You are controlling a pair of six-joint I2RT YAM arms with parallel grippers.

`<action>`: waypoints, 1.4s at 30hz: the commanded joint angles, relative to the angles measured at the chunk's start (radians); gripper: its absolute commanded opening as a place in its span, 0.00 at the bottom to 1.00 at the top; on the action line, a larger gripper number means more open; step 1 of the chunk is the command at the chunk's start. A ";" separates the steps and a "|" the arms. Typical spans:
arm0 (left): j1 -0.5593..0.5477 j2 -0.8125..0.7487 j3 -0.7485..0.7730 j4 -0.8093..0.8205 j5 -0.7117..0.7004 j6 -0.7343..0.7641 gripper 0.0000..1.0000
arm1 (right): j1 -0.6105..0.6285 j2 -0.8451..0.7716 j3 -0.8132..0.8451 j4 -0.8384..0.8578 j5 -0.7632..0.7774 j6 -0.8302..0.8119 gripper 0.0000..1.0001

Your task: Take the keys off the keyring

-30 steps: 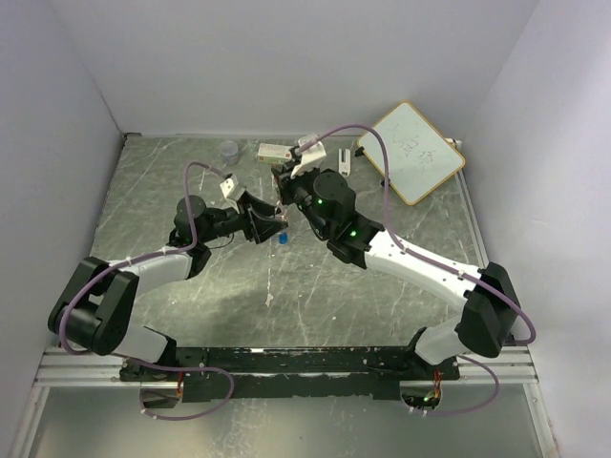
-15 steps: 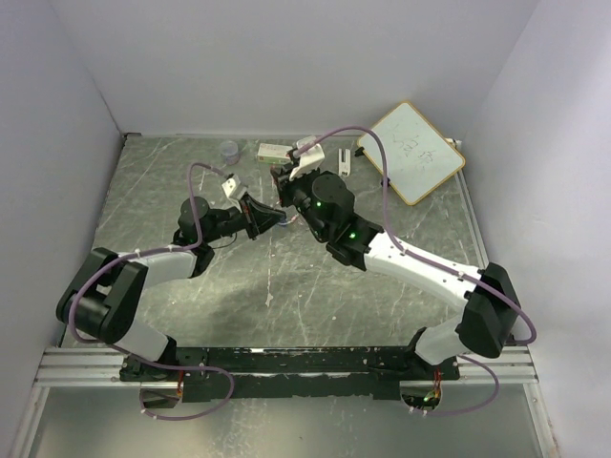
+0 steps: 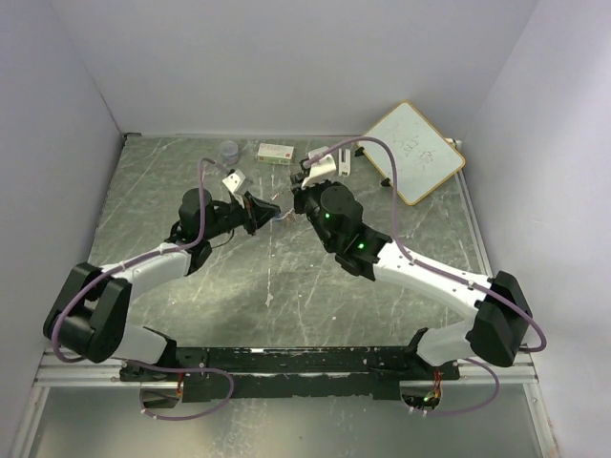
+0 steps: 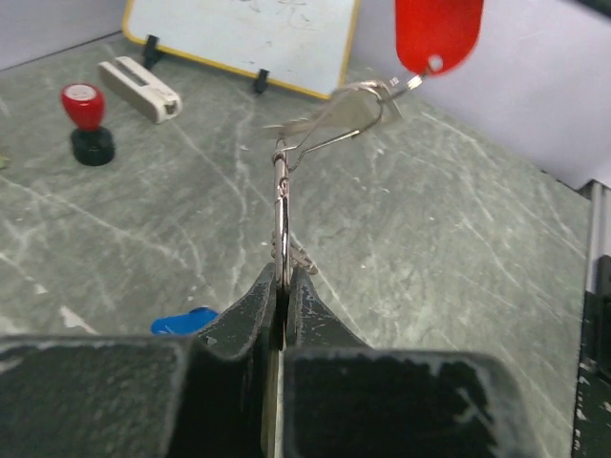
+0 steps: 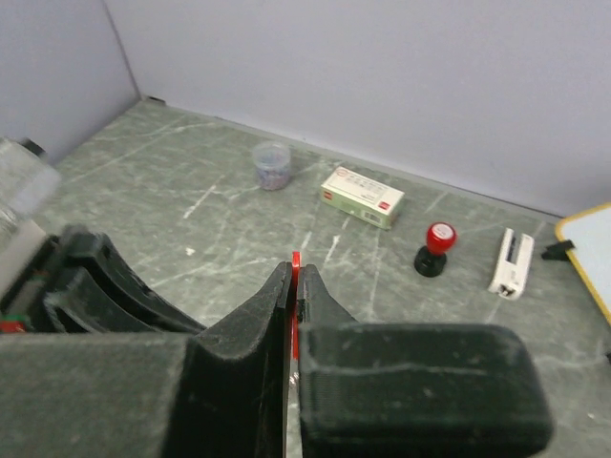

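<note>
- Above the middle of the table (image 3: 286,305), we see the two arms meet fingertip to fingertip, raised off the surface.
- The left gripper (image 4: 283,277) is clenched on the keyring (image 4: 282,215). In its wrist view the thin silver ring stands edge-on, its lower arc pinched between the two dark fingers.
- From the ring's top, small silver pieces (image 4: 334,119) run up and to the right to the red key (image 4: 437,33), whose plastic head is cut off by the upper edge of that view.
- The right gripper (image 5: 293,272) is clamped on the red key: we see only a red sliver between its closed fingers.
- The blue key (image 4: 186,322) shows just beside the left finger's flank. It hangs from the ring.
- At the far side of the table stand a small jar (image 5: 272,164), a white box (image 5: 363,197), a black stamp with a red top (image 5: 434,248) and a white bar-shaped thing (image 5: 511,262).
- A whiteboard (image 3: 412,153) leans in the far right corner.
</note>
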 commanded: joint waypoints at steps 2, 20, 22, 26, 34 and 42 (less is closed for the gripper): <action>-0.005 -0.092 0.103 -0.345 -0.199 0.166 0.07 | 0.005 -0.060 -0.054 0.034 0.130 -0.042 0.00; -0.032 -0.282 0.370 -0.755 -0.316 0.316 0.07 | 0.007 -0.052 -0.184 0.029 0.199 -0.053 0.62; -0.034 -0.278 0.439 -0.823 -0.309 0.336 0.07 | 0.006 -0.096 -0.237 0.057 0.173 -0.049 0.63; -0.040 -0.254 0.551 -0.970 -0.285 0.365 0.07 | 0.005 -0.194 -0.368 0.151 0.081 -0.043 0.63; -0.063 -0.245 0.639 -1.064 -0.195 0.392 0.07 | 0.006 -0.367 -0.639 0.479 -0.065 -0.067 0.58; -0.098 -0.250 0.684 -1.098 -0.128 0.399 0.07 | 0.006 -0.352 -0.662 0.614 -0.152 -0.088 0.58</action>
